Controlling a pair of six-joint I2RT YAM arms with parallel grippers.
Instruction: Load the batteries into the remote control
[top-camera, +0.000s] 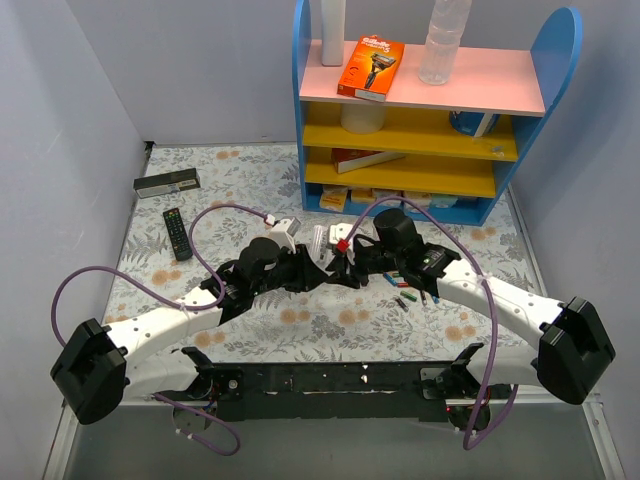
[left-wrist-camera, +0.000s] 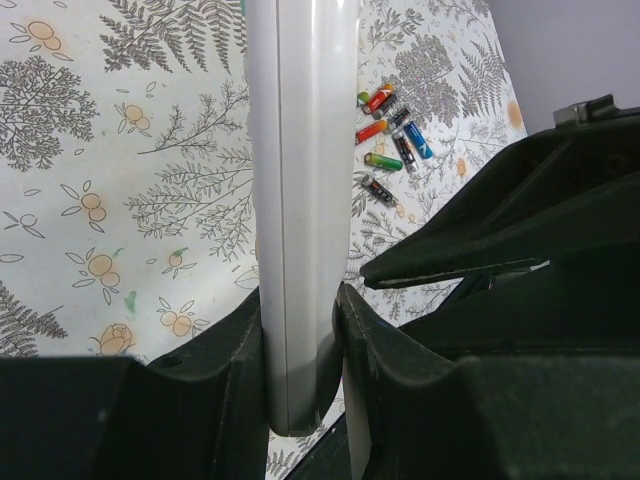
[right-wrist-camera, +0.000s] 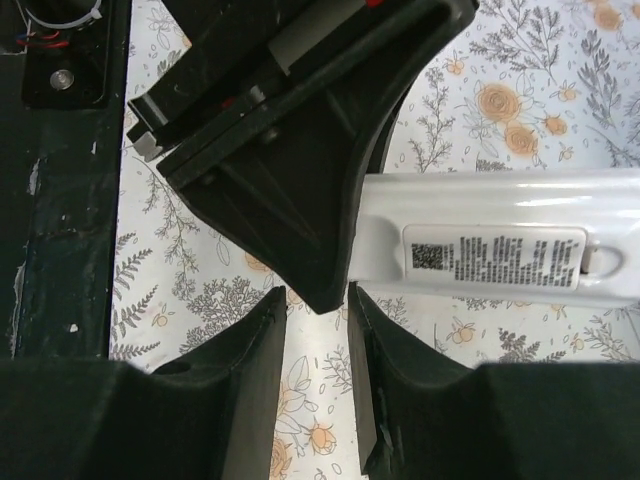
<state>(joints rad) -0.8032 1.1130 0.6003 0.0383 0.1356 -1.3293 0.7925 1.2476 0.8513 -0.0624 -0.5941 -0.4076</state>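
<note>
Over floral tablecloth (top-camera: 330, 325): left gripper (left-wrist-camera: 300, 335) clamps remote control (left-wrist-camera: 300, 150), long axis straight out from fingers; right gripper (right-wrist-camera: 318, 345) parted, empty, remote just ahead, crosswise.

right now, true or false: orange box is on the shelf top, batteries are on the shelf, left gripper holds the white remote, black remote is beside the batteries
Orange box on the shelf top: true.
Batteries on the shelf: false, they lie loose on the table.
Left gripper holds the white remote: true.
Black remote beside the batteries: false, it lies apart, on the table's left side.
</note>
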